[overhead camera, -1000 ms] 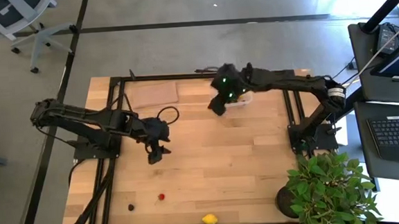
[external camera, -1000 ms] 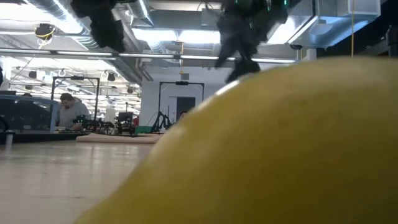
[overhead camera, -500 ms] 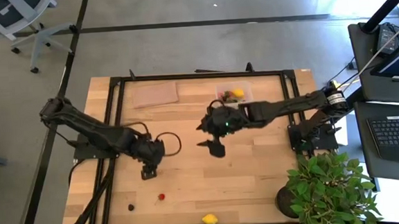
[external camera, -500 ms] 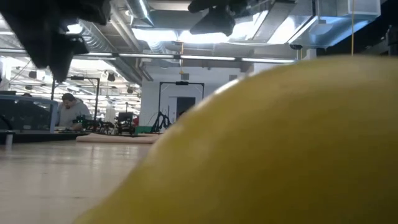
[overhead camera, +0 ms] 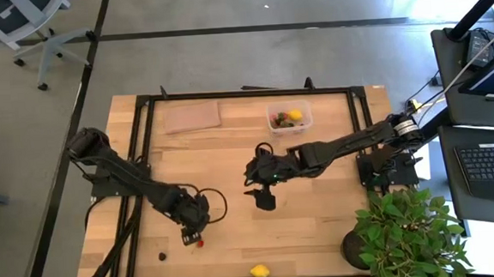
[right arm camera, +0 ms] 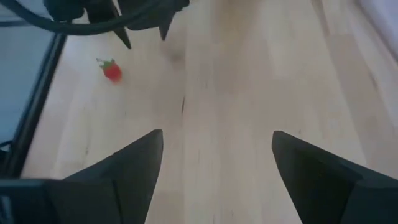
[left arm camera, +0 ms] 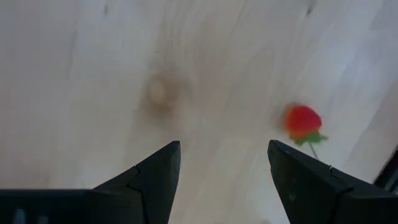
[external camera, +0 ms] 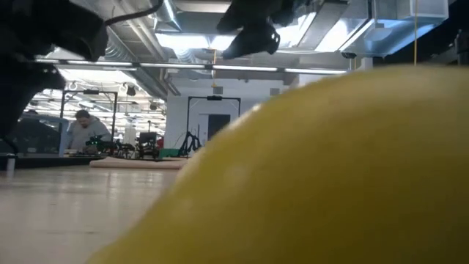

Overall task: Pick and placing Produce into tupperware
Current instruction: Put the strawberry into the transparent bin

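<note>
No readable labels or writing anywhere. The desk (overhead camera: 320, 203) is pale wood planks with a visible knot. Left claw (overhead camera: 191, 237) hangs partly open and empty just beside a tiny red strawberry (overhead camera: 200, 243) with a green stem, not touching it. Right claw (overhead camera: 265, 199) is released too, holding nothing, over mid desk. The clear rounded-square tupperware (overhead camera: 289, 117) sits at the far edge with a yellow lemon (overhead camera: 294, 115) inside. Another lemon (overhead camera: 259, 272) and a dark berry (overhead camera: 162, 256) lie at the near edge. A flat brown sheet (overhead camera: 192, 118) lies at the back.

A blurred yellow lemon (external camera: 330, 176) fills the right of the low view, hiding part of the table beyond.
</note>
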Controlling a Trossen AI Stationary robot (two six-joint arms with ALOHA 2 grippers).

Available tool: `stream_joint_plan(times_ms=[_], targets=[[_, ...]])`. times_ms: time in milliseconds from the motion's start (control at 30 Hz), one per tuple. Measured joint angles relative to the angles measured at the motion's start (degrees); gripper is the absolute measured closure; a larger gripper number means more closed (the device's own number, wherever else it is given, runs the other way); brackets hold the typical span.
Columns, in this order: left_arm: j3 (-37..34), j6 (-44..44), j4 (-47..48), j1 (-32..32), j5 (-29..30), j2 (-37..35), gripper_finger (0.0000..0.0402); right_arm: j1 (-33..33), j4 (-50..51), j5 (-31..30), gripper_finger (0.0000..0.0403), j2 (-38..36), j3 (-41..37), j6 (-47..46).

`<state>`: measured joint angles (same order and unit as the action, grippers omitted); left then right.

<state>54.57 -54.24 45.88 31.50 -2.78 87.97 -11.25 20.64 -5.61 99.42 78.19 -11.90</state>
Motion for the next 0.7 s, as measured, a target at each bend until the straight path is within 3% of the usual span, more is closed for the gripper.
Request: stream_joint_plan(times_ms=[167,400,700], targets=[[1.0,-9.0,-1.1,2.0,0.0,2.8,0.0168,-0.4,0.9,0.1,0.01,2.3,0.0,-0.7],[8.9,-16.1,-0.1,2.9,-1.3,6.6,0.0168,-1.0,2.2,0.3,0.01,4.2,0.0,-2.8],[15.2,-17.9,3.6,4.7,-2.8,17.0,0.0168,-1.7,1.9,0.8,0.01,4.2,0.0,-2.7]])
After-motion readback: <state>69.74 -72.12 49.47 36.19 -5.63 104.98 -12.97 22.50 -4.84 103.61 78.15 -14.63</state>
